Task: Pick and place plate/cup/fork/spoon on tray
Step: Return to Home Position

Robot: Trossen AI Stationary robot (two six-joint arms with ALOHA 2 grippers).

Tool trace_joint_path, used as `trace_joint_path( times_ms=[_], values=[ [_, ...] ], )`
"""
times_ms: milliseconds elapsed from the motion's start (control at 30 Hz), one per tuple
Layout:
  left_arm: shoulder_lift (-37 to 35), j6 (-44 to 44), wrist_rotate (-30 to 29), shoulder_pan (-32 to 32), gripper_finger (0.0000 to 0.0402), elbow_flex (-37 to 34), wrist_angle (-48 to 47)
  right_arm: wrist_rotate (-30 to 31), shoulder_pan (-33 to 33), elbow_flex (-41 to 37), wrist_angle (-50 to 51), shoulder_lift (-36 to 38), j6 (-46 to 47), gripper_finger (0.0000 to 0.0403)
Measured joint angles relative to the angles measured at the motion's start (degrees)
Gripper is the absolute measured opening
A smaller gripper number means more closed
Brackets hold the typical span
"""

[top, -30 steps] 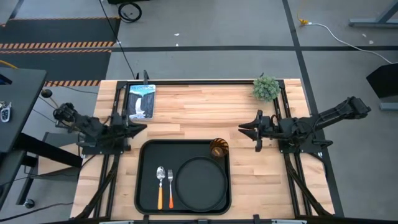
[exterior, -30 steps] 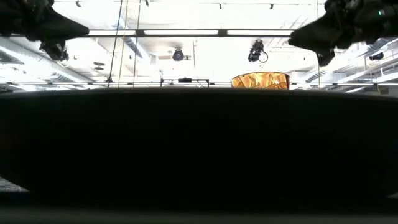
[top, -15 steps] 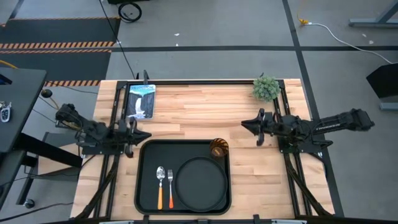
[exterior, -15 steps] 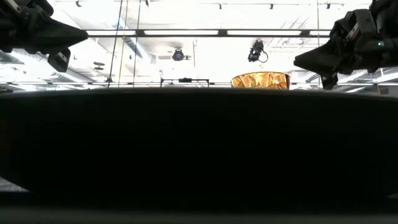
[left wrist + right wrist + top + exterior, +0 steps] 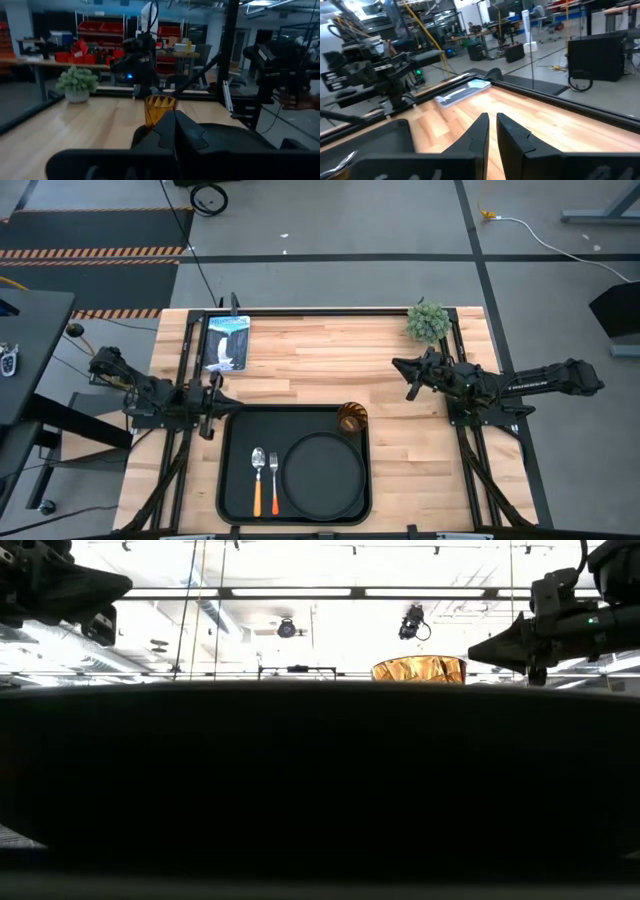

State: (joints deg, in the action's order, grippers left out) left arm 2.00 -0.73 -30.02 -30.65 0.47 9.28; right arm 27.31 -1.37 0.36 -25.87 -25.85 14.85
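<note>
Tray [image 5: 228,432], at the table's [image 5: 300,360] 6 o'clock edge: plate [image 5: 322,472] at its 4 o'clock, cup [image 5: 351,418] in the 1 o'clock corner, spoon [image 5: 258,475] and fork [image 5: 275,480] side by side at 8 o'clock. Left gripper [image 5: 215,408], clenched and empty, just off the tray's 10 o'clock corner. Right gripper [image 5: 403,370], clenched and empty, off toward 2 o'clock.
</note>
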Motion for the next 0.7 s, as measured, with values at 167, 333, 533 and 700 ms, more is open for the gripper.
trace_joint_path(
  times_ms=[167,333,533,700],
  values=[
    [0.00,2.46,5.47,0.00,0.0005,0.00,0.39,0.06,0.02,0.00,0.00,0.00,-0.02,0.0041],
    [0.00,4.38,6.50,0.00,0.0005,-0.02,0.35,0.04,0.02,0.00,0.00,0.00,-0.02,0.0043],
    [0.00,2.67,6.32,0.00,0.0022,-0.02,0.31,0.04,0.02,0.00,0.00,0.00,-0.02,0.0043],
    [0.00,2.88,6.32,0.00,0.0030,-0.04,0.28,0.04,0.02,0.00,0.00,0.00,-0.01,0.0044]
  ],
)
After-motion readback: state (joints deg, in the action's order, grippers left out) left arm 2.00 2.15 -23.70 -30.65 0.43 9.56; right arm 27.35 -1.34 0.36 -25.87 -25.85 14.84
